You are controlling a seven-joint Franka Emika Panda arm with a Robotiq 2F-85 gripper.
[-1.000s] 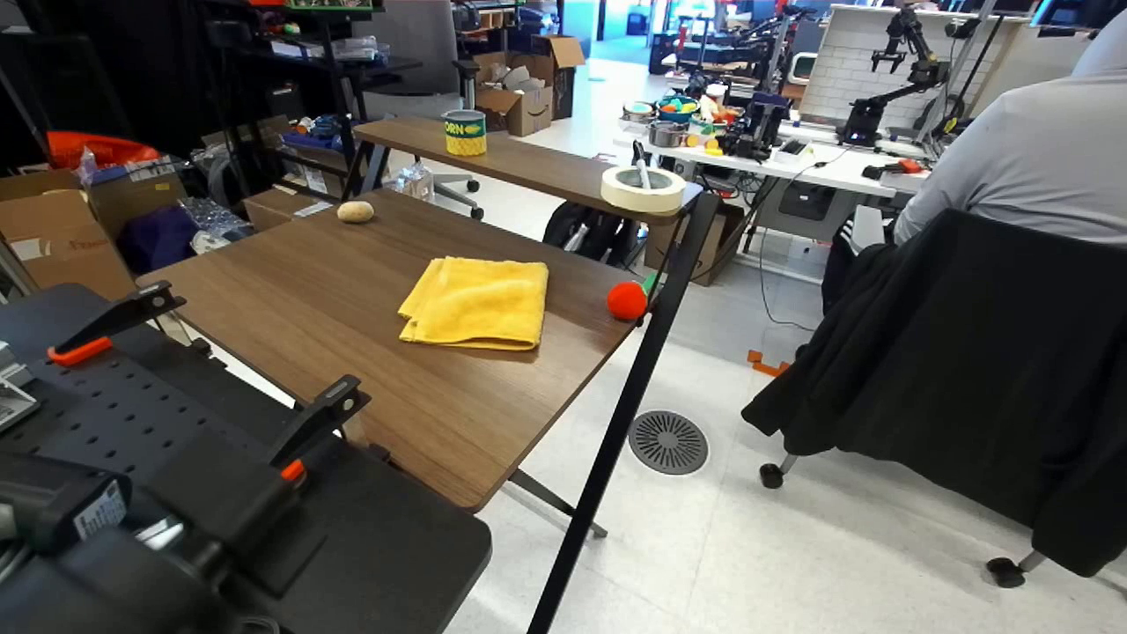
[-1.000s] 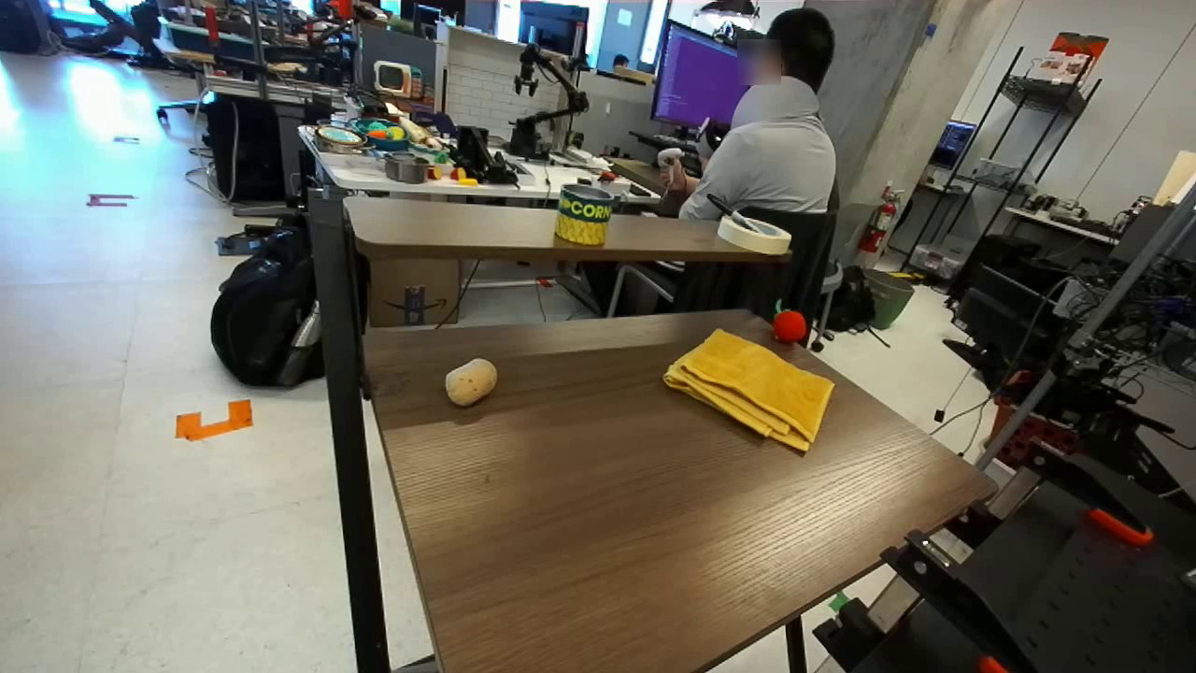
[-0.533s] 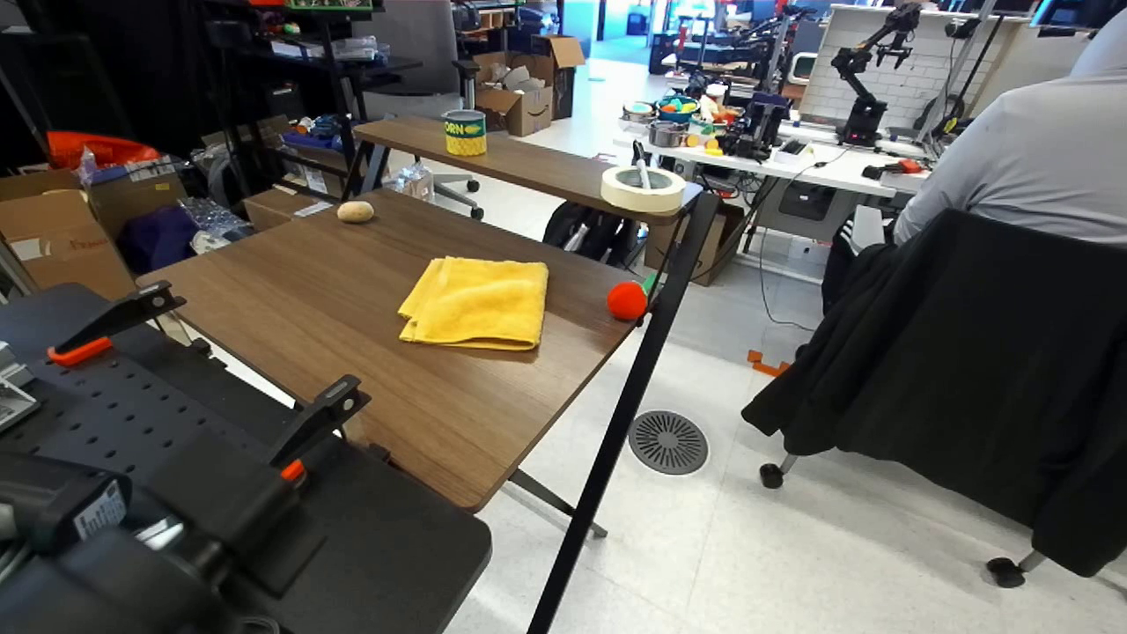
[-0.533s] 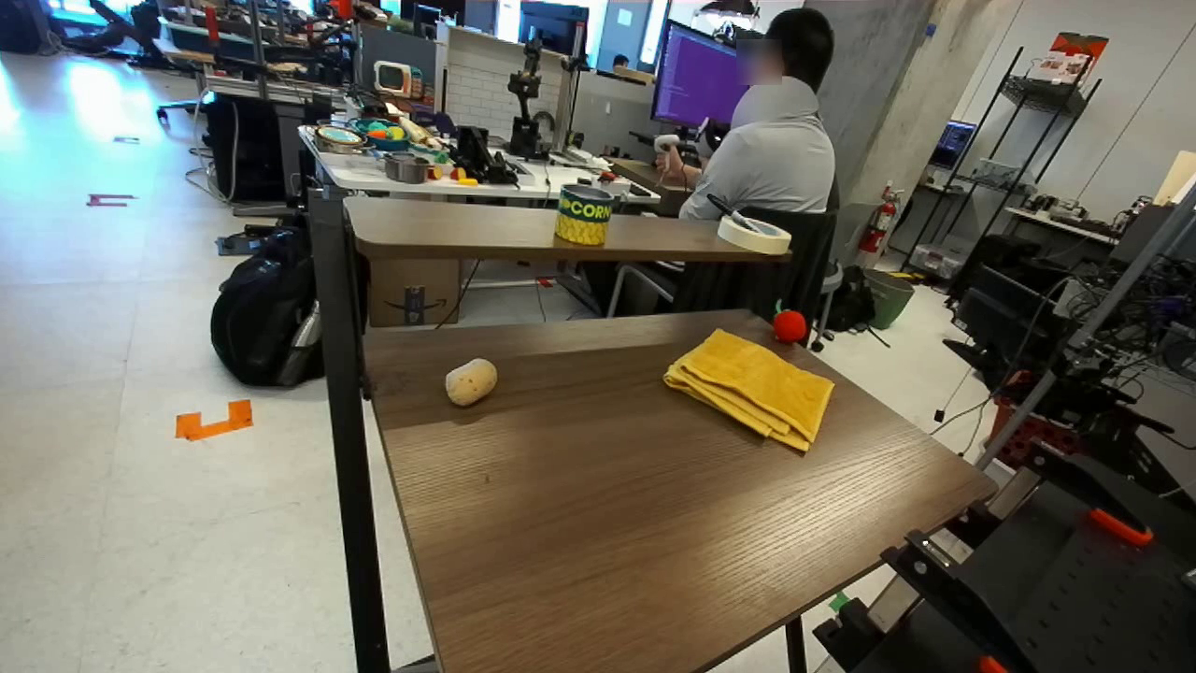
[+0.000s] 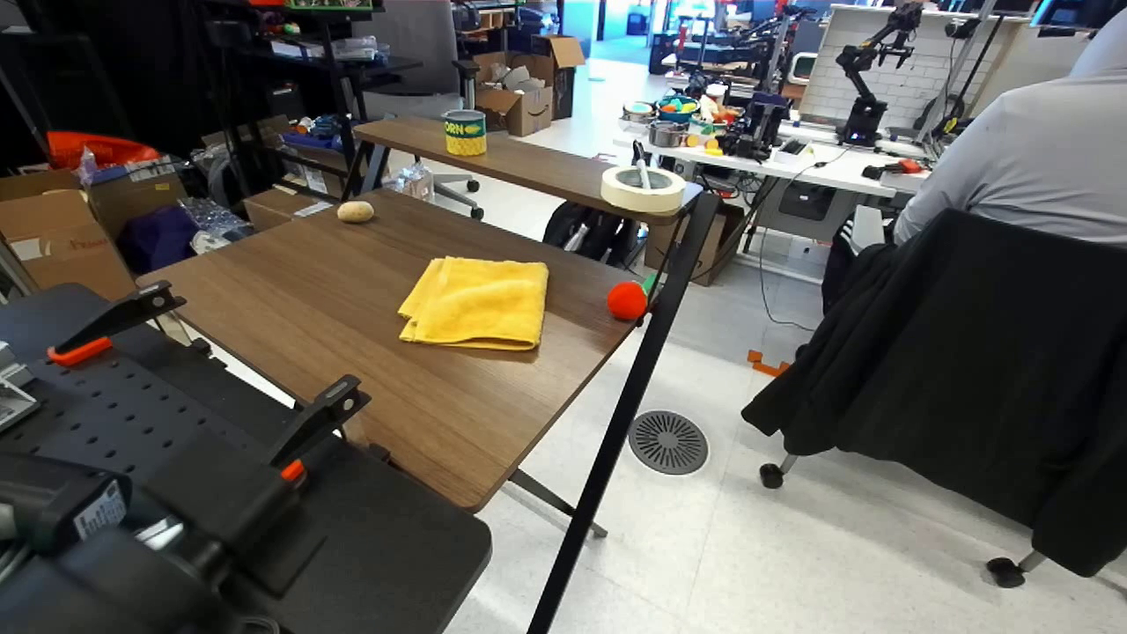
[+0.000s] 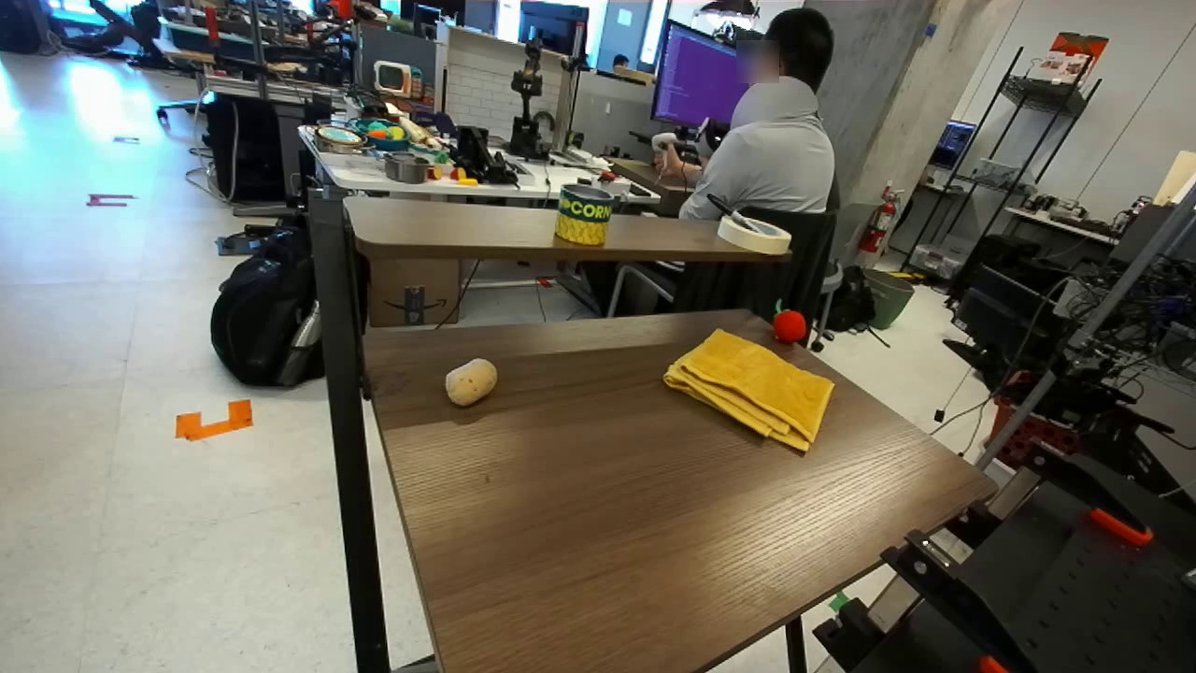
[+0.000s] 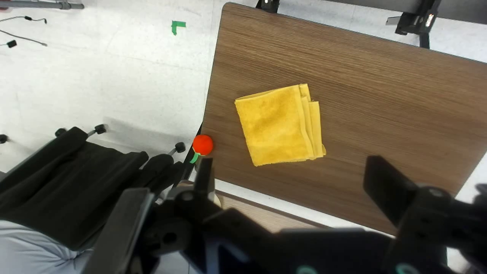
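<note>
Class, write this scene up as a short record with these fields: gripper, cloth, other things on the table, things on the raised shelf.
Gripper: open, holding nothing
Cloth: yellow cloth, folded, lying on the brown table
Other things on the table: tan potato-like item; red round item with a green top, close to the table's edge; both apart from the cloth
Things on the raised shelf: corn can, upright; tape roll with a marker tilted in its hole
</note>
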